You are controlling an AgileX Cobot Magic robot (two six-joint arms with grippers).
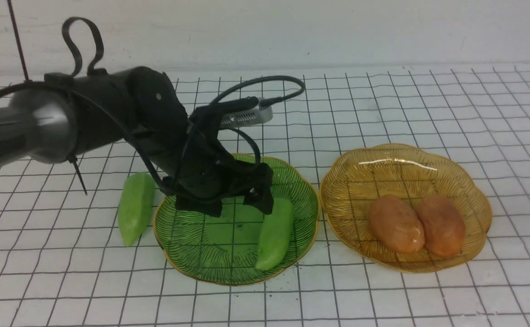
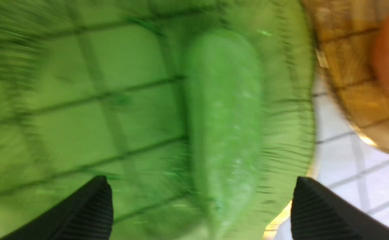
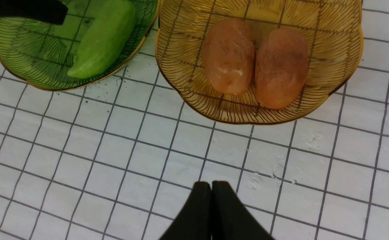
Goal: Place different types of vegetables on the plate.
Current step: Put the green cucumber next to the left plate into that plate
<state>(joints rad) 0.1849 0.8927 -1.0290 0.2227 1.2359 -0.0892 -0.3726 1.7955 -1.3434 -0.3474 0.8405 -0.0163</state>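
Note:
One light-green pepper (image 1: 275,234) lies on the green glass plate (image 1: 210,247), near its right rim. My left gripper (image 1: 242,206) hovers low over that plate, open. In the blurred left wrist view the pepper (image 2: 224,110) runs between the two wide-apart fingertips (image 2: 94,206) and touches neither. A second green pepper (image 1: 135,206) lies on the table just left of the plate. Two orange-brown potatoes (image 1: 395,223) (image 1: 442,225) lie side by side in the amber plate (image 1: 383,168). My right gripper (image 3: 211,186) is shut and empty over the table, short of the amber plate (image 3: 331,40).
The white tabletop (image 1: 383,295) carries a black grid. The two plates nearly touch each other. The left arm and its cables (image 1: 110,113) reach across the back left of the table. A white wall closes the far side.

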